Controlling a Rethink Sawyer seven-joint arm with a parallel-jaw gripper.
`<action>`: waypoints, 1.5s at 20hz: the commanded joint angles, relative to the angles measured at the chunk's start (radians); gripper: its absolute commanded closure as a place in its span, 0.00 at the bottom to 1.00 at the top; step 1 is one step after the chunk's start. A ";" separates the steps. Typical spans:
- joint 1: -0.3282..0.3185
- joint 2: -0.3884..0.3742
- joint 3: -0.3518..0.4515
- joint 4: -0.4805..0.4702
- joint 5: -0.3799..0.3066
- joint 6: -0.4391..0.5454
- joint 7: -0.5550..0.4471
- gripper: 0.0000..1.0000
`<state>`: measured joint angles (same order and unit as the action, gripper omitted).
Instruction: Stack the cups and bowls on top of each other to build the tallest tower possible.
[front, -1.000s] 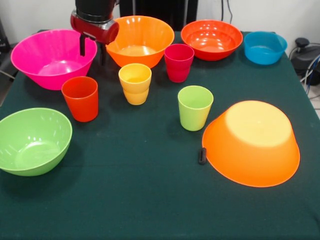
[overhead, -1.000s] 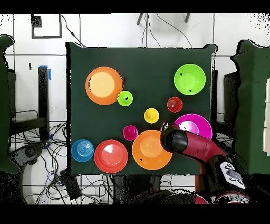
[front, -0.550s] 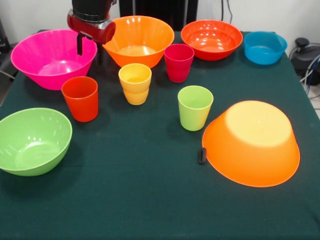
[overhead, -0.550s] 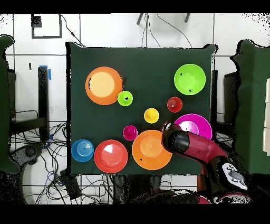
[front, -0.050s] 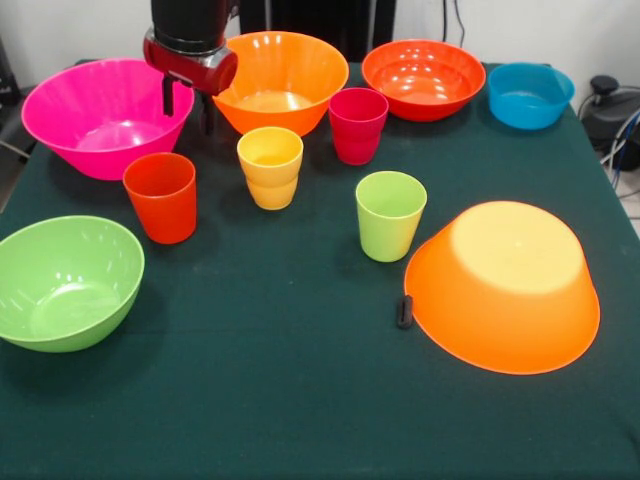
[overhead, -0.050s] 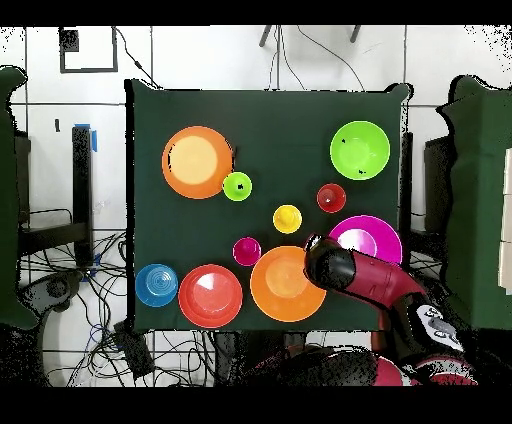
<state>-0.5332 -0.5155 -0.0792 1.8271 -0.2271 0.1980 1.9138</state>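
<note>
The gripper (front, -0.050s: 187, 100) hangs from the red and black arm (overhead, -0.050s: 375, 282) over the gap between the pink bowl (front, -0.050s: 103, 117) and the upright orange bowl (front, -0.050s: 281, 80), its two dark fingers (front, -0.050s: 167, 96) spread apart with nothing between them and their tips clear of the cloth. Seen from above, the wrist sits between those two bowls' rims, overlapping the orange one's edge. Nothing is stacked: every cup and bowl rests alone on the dark green tablecloth (front, -0.050s: 300, 400). In the front view the pink bowl stands open side up at the far left, the upright orange bowl just beside it toward the middle, then the red-orange bowl (front, -0.050s: 423, 78) and the small blue bowl (front, -0.050s: 530, 94) along the far edge to the right. The lime green bowl (front, -0.050s: 65, 282) sits upright at the near left, well apart from the second orange bowl (front, -0.050s: 503, 285), which lies upside down at the near right with its flat base facing up. A small black object (front, -0.050s: 404, 311) lies on the cloth touching or just beside that inverted bowl's left rim. The four cups stand upright in the middle: the orange-red cup (front, -0.050s: 161, 196) near the pink bowl, the yellow cup (front, -0.050s: 270, 166) in front of the upright orange bowl, the crimson cup (front, -0.050s: 357, 125) just to that bowl's right, and the lime green cup (front, -0.050s: 389, 214) nearest the inverted bowl.
</note>
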 joint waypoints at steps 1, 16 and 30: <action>-0.002 0.054 0.081 -0.075 -0.030 -0.050 0.060 0.00; -0.014 0.041 0.094 -0.078 -0.034 -0.020 0.038 0.00; -0.023 0.028 0.094 -0.093 -0.044 -0.001 0.015 0.00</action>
<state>-0.5529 -0.4848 -0.0788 1.8183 -0.2269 0.1979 1.9138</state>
